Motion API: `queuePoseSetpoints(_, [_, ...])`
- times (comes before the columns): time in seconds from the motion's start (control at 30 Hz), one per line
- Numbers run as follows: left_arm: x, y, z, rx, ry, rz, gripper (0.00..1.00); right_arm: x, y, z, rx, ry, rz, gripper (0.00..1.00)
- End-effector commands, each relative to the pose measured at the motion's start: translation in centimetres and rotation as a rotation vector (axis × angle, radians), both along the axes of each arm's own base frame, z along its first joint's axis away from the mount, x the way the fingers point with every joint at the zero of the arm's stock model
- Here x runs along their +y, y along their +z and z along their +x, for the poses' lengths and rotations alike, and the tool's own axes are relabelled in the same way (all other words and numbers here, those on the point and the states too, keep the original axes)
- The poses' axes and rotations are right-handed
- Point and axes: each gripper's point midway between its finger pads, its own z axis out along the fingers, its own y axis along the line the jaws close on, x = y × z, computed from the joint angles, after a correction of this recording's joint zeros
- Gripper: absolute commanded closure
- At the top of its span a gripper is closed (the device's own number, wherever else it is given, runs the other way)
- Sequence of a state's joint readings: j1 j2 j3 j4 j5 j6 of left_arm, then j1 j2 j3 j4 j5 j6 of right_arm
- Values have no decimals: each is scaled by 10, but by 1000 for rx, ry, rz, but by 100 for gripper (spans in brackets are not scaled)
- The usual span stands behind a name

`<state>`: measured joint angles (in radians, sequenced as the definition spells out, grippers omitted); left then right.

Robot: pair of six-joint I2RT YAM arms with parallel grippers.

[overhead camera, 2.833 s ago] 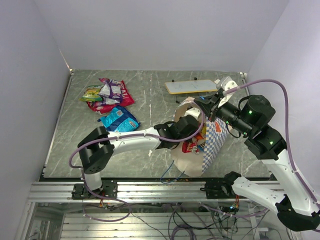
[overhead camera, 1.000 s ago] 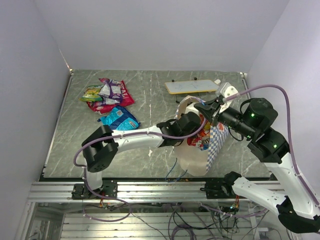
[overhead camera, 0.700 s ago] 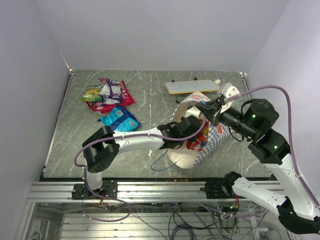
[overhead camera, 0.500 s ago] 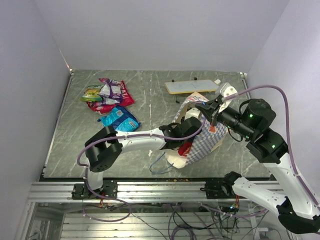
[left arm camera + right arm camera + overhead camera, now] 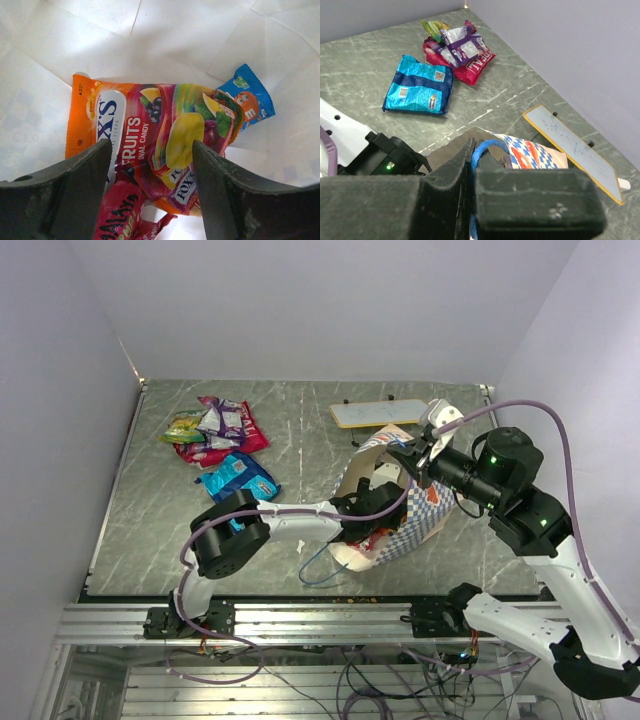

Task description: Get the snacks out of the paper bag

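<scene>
The blue-and-white checkered paper bag (image 5: 418, 512) lies tilted with its mouth toward the left arm. My right gripper (image 5: 413, 454) holds it up, shut on the bag's blue cord handle (image 5: 483, 148) beside the checkered wall (image 5: 532, 151). My left gripper (image 5: 150, 150) is inside the bag, open, its fingers either side of the snacks there. Those are an orange-red fruit candy packet (image 5: 165, 130), a blue packet (image 5: 248, 98) behind it and a red-pink packet (image 5: 119, 214) below. In the top view the bag hides the left fingers.
Several snack packets lie in a pile (image 5: 215, 428) at the far left, a blue one (image 5: 238, 478) nearer. A flat cream board (image 5: 380, 413) on black feet stands behind the bag. A loose blue cord handle (image 5: 322, 568) trails on the table.
My left gripper has opened inside the bag and reached deeper. The right gripper still holds the bag tilted, with its mouth toward the left arm.
</scene>
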<state>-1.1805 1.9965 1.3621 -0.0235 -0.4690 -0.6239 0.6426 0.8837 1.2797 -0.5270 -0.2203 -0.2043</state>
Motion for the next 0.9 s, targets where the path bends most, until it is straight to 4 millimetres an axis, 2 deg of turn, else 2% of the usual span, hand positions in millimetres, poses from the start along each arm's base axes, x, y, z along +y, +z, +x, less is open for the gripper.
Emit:
queuePoseSetpoints(0.0, [-6,4,14,-56,21,-1,19,-3,5,-6,-18,19,-23,100])
queuePoseSetpoints(0.1, [-7,-9,11,-32,5,22,2,-4,4,-5,-25,13,-35,100])
queuePoseSetpoints(0.23, [-8,-35,6,12,-25,84,1,-2,6,-3,-34,17,-35,100])
queuePoseSetpoints(0.37, [-7,-50,7,37,-35,103,10,1,7,-1,-42,30,-37,100])
queuePoseSetpoints(0.47, [-6,-54,12,54,-47,100,29,3,5,-1,-38,41,-37,100])
queuePoseSetpoints(0.57, [-5,-40,20,28,-44,106,61,4,4,-2,-39,45,-37,100])
queuePoseSetpoints(0.67, [-8,-14,29,-14,-43,89,80,2,4,-1,-46,34,-39,100])
queuePoseSetpoints(0.87, [-26,59,38,-123,-93,-43,91,0,2,-1,-46,28,-39,100])
